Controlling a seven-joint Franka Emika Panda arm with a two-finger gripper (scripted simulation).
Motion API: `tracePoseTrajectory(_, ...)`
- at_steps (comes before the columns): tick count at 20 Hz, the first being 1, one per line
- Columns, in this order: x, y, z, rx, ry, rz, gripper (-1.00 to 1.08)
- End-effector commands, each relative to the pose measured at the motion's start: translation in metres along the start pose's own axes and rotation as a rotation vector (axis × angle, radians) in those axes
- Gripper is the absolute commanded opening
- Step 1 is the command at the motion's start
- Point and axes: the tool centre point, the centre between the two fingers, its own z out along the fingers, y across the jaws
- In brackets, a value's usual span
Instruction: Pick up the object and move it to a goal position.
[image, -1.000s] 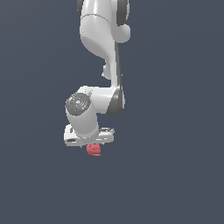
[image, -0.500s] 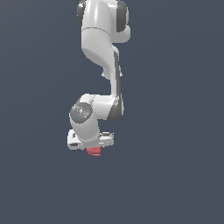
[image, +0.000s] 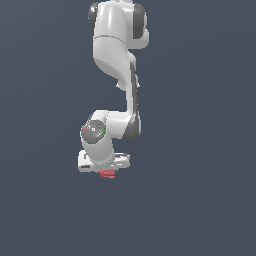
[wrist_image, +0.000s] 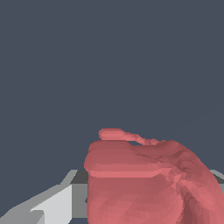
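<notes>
The red object (image: 107, 173) is sitting directly under the white tool (image: 105, 169), with only a small lumpy sliver of it showing below the tool's body in the exterior view. In the wrist view the object (wrist_image: 148, 183) is filling the lower part of the picture, its ridged red surface pressing close between the pale grey finger (wrist_image: 52, 205) on one side and a thin edge of the other at the far side. The tool is not yet pinching the object, though the open fingers are flanking it.

Compared with a second ago, the wrist is sitting slightly lower in the exterior view, and less of the red thing is peeking out beneath the tool than before. The object is staying still while the tool comes down over it, which suggests the pick-up is under way rather than the carry.

No table or floor is showing in either view, only a flat dark blue-grey background, and no goal marker is appearing, so how far the object is from its goal cannot be told.
</notes>
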Motion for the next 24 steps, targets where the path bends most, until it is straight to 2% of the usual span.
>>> tracePoseTrajectory(1, 0.0, 0.0, 0.0, 0.0, 0.0, 0.0, -1.0)
tracePoseTrajectory(14, -0.005, 0.0, -0.006, 0.0, 0.0, 0.0, -1.0)
tracePoseTrajectory(24, -0.034, 0.001, -0.037, 0.0, 0.0, 0.0, -1.0)
